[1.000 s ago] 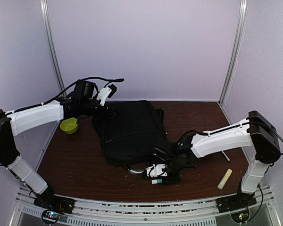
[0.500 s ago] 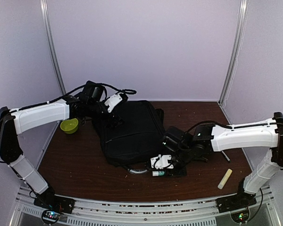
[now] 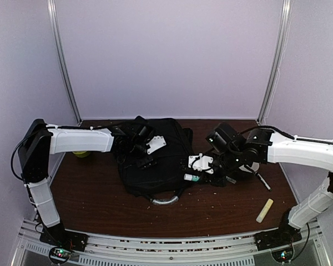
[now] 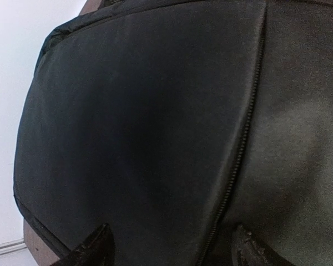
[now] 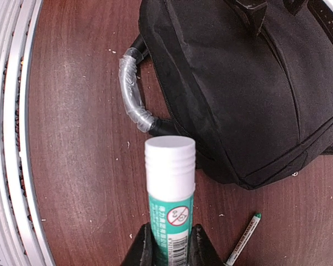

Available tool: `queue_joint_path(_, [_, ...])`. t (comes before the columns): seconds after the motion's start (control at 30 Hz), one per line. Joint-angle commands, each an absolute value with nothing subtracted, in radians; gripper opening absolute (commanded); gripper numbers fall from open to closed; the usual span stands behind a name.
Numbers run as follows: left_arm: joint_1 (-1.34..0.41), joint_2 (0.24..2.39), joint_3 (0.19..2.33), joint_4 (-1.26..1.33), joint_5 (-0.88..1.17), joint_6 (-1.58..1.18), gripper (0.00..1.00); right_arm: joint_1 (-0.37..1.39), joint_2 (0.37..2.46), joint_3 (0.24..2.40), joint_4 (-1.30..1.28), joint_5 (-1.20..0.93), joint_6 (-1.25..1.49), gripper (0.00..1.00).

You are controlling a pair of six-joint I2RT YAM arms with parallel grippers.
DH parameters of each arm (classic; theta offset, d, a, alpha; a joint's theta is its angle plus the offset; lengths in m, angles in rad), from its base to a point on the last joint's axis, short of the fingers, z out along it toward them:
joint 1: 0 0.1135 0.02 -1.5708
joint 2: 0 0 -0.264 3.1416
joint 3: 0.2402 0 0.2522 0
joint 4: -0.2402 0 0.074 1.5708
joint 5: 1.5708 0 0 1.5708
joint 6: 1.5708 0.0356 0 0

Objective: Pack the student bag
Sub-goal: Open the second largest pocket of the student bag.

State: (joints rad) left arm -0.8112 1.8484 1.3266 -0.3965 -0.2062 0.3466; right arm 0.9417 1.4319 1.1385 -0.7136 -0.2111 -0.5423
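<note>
The black student bag [image 3: 155,158] lies flat mid-table, its grey curved handle [image 3: 166,200] toward the front. My left gripper [image 3: 147,158] hovers over the bag's top face; in the left wrist view it [image 4: 169,252] is open and empty, its fingertips [image 4: 94,249] straddling black fabric and a zipper [image 4: 238,155]. My right gripper [image 3: 195,176] is shut on a green-and-white glue stick [image 3: 190,177] just off the bag's right edge. In the right wrist view it [image 5: 167,246] holds the glue stick [image 5: 169,188] above the table, near the bag [image 5: 238,83] and handle [image 5: 130,94].
A green bowl [image 3: 80,152] sits at the left, mostly hidden behind my left arm. A cream stick [image 3: 265,210] lies at the front right. A marker [image 5: 243,239] lies on the table by the bag's right side. Metal rail [image 5: 11,138] runs along the front edge.
My right gripper has lifted the glue stick from the front of the table and carried it back-right beside the bag. My left arm has come down and toward the front over the bag.
</note>
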Motion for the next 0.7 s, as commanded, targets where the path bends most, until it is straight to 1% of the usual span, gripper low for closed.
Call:
queue_joint_path(0.0, [-0.817,1.876,1.369,-0.393,-0.330,0.378,0.74,0.936,1.374,1.111,-0.683,-0.227,-0.518,0.04])
queue_joint_path(0.1, [-0.824,1.894,1.375,-0.386,-0.401,0.382,0.70,0.937,1.366,1.109,-0.673,-0.225,-0.510,0.04])
queue_joint_path(0.2, [-0.824,1.905,1.379,-0.364,-0.464,0.388,0.62,0.936,1.369,1.116,-0.668,-0.217,-0.509,0.04])
queue_joint_path(0.33, [-0.824,1.907,1.392,-0.362,-0.472,0.397,0.44,0.936,1.385,1.142,-0.668,-0.207,-0.511,0.04])
queue_joint_path(0.4, [-0.824,1.900,1.402,-0.362,-0.449,0.396,0.30,0.936,1.397,1.164,-0.673,-0.199,-0.513,0.04])
queue_joint_path(0.47, [-0.824,1.890,1.417,-0.378,-0.417,0.383,0.19,0.939,1.408,1.183,-0.666,-0.166,-0.527,0.05])
queue_joint_path(0.57, [-0.823,1.861,1.441,-0.402,-0.350,0.343,0.09,0.950,1.430,1.218,-0.641,-0.075,-0.579,0.05])
queue_joint_path(0.67, [-0.817,1.817,1.449,-0.405,-0.248,0.303,0.02,0.967,1.463,1.261,-0.615,0.000,-0.624,0.04])
